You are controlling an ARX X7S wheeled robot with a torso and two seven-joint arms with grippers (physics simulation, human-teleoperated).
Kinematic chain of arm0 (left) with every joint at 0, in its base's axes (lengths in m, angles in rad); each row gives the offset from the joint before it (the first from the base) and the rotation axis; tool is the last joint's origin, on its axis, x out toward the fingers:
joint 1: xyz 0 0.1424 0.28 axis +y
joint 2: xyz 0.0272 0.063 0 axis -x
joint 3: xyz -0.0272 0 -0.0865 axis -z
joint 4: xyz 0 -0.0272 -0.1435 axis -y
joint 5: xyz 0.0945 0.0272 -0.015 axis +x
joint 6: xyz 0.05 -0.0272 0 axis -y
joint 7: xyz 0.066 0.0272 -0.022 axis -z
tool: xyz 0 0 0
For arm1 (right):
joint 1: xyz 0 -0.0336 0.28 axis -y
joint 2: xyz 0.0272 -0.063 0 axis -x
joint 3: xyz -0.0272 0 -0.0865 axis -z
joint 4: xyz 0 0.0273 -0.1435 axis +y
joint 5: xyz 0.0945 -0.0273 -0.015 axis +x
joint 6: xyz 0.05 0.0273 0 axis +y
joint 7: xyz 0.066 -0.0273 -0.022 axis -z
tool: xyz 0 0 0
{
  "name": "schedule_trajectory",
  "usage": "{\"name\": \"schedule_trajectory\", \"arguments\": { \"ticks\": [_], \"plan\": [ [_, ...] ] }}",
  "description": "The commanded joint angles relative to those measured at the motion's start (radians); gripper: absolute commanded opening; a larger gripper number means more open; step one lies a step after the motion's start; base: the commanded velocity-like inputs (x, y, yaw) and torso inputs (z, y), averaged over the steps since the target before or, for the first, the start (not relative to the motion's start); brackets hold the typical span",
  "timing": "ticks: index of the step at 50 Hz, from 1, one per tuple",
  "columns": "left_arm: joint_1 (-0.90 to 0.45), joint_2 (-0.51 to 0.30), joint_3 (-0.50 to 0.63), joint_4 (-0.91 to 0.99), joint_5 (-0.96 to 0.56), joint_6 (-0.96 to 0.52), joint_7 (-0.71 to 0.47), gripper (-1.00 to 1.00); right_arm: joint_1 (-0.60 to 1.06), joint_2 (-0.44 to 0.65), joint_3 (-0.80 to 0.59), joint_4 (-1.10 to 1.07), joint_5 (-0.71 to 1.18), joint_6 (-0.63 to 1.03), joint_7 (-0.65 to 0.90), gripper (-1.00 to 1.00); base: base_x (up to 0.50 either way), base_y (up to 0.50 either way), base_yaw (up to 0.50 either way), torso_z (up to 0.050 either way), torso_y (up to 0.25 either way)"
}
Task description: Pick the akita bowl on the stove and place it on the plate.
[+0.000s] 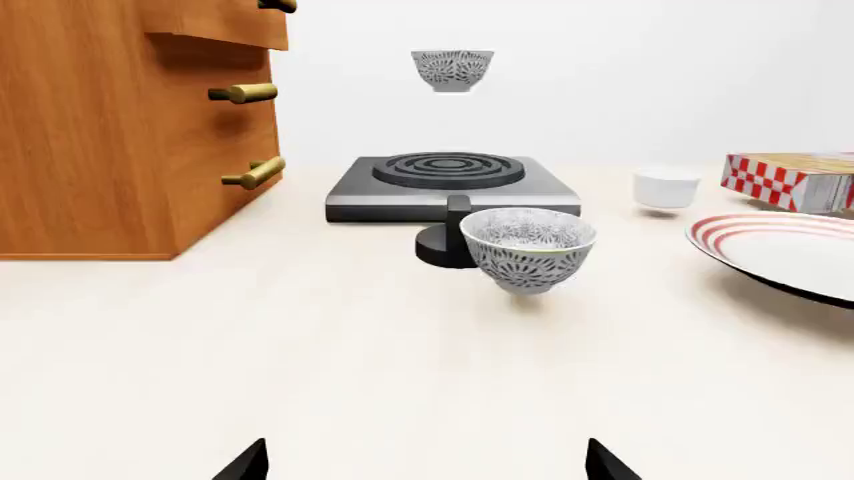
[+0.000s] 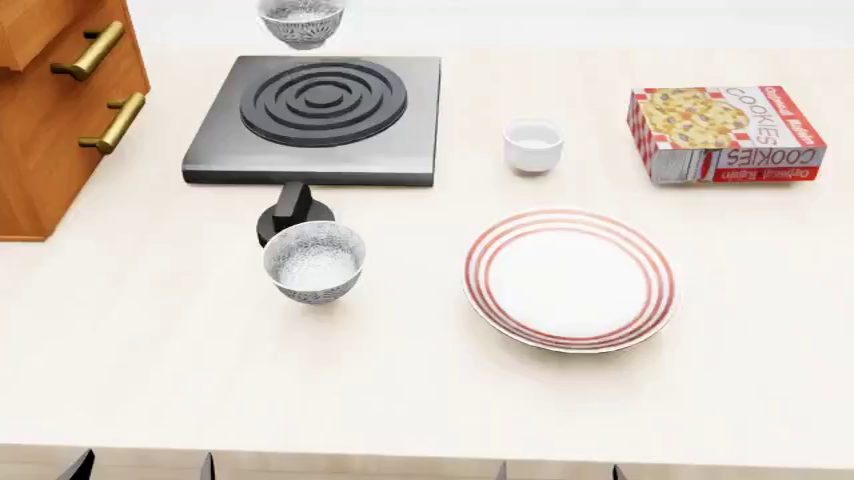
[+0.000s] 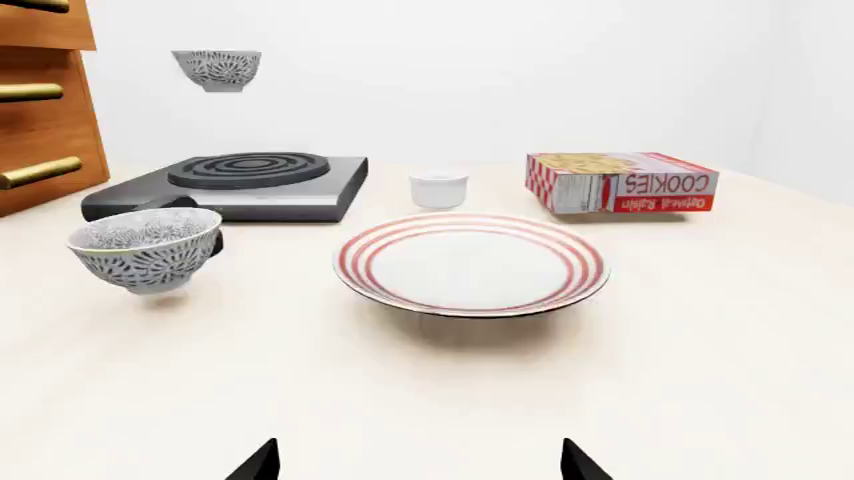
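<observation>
Above the stove, the akita bowl floats clear of the burner rings. Both grippers, left and right, are spread wide and empty; the plate is bare.

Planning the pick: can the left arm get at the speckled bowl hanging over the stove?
Probably yes: the left gripper faces the akita bowl with open space between; only the look-alike bowl sits low in the way.
</observation>
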Motion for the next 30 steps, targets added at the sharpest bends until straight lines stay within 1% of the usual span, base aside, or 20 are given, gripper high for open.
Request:
{"name": "schedule_trajectory", "arguments": {
  "ticks": [1, 7, 9, 24, 25, 28, 30],
  "plan": [
    [-0.001, -0.016, 0.018, -0.007, -0.016, 0.006, -0.018, 1.00, 0.000, 0.015, -0.019, 0.004, 0.020, 0.001, 0.018, 1.00, 0.00, 0.00, 0.00, 0.000, 0.000],
    [0.004, -0.038, 0.045, 0.003, -0.035, 0.005, -0.037, 1.00, 0.019, 0.036, -0.040, 0.072, 0.045, -0.049, 0.036, 1.00, 0.00, 0.00, 0.00, 0.000, 0.000],
    [0.003, -0.042, 0.050, 0.001, -0.040, 0.006, -0.043, 1.00, 0.006, 0.040, -0.048, 0.033, 0.048, -0.023, 0.044, 1.00, 0.00, 0.00, 0.00, 0.000, 0.000],
    [-0.006, -0.068, 0.079, -0.009, -0.057, 0.007, -0.077, 1.00, 0.033, 0.070, -0.088, 0.106, 0.065, -0.062, 0.057, 1.00, 0.00, 0.00, 0.00, 0.000, 0.000],
    [-0.002, -0.069, 0.081, -0.003, -0.059, 0.011, -0.076, 1.00, 0.006, 0.072, -0.092, 0.028, 0.065, -0.014, 0.066, 1.00, 0.00, 0.00, 0.00, 0.000, 0.000],
    [0.002, -0.074, 0.087, 0.008, -0.064, 0.002, -0.080, 1.00, 0.017, 0.082, -0.107, 0.048, 0.060, -0.030, 0.058, 1.00, 0.00, 0.00, 0.00, 0.000, 0.000],
    [0.000, -0.076, 0.091, 0.001, -0.065, 0.006, -0.082, 1.00, 0.029, 0.086, -0.118, 0.029, 0.051, -0.004, 0.059, 1.00, 0.00, 0.00, 0.00, 0.000, 0.000]
  ]
}}
